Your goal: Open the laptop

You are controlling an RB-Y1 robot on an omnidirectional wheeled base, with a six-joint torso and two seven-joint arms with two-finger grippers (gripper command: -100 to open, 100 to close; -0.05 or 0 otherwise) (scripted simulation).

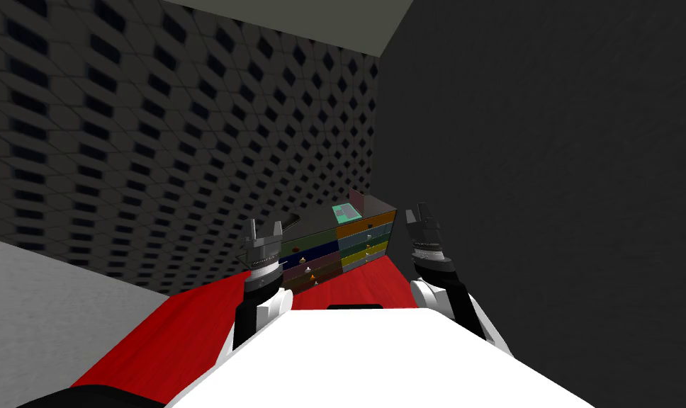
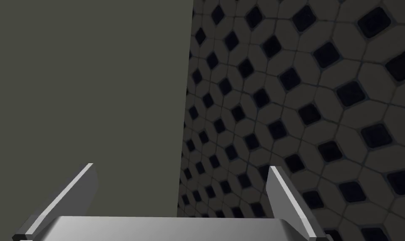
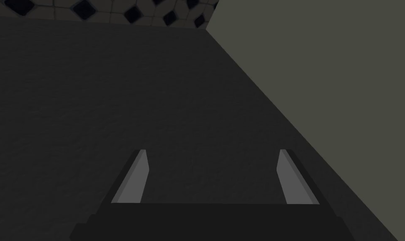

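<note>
laptop [image 1: 346, 211]: one, on top of the chest of drawers, at its end nearer the dark wall; a teal flat part lies on the top with a dark panel rising at its far edge, so it looks partly open, though it is too small to be sure.
chest of drawers [image 1: 356, 244]: one, standing against the tiled wall, ahead of both grippers and well apart from them.
drawers [image 1: 366, 228]: many colours in two columns; about four rows each, the lower ones hard to count.
left gripper [image 1: 264, 228]: one, raised in front of the chest's left part, pointing up and forward, holding nothing.
left fingers [image 2: 281, 192]: two, spread wide apart, nothing between them.
right gripper [image 1: 417, 210]: one, raised just right of the chest, beside the dark wall, holding nothing.
right fingers [image 3: 139, 175]: two, standing apart, nothing between them.
red floor [image 1: 186, 326]: one strip running from me up to the foot of the chest.
grey wall [image 1: 37, 304]: one, plain, to the left of the red strip.
tiled wall [image 1: 157, 142]: one, pale tiles with dark diamonds, on the left.
dark wall [image 1: 547, 177]: one, plain, on the right.
</note>
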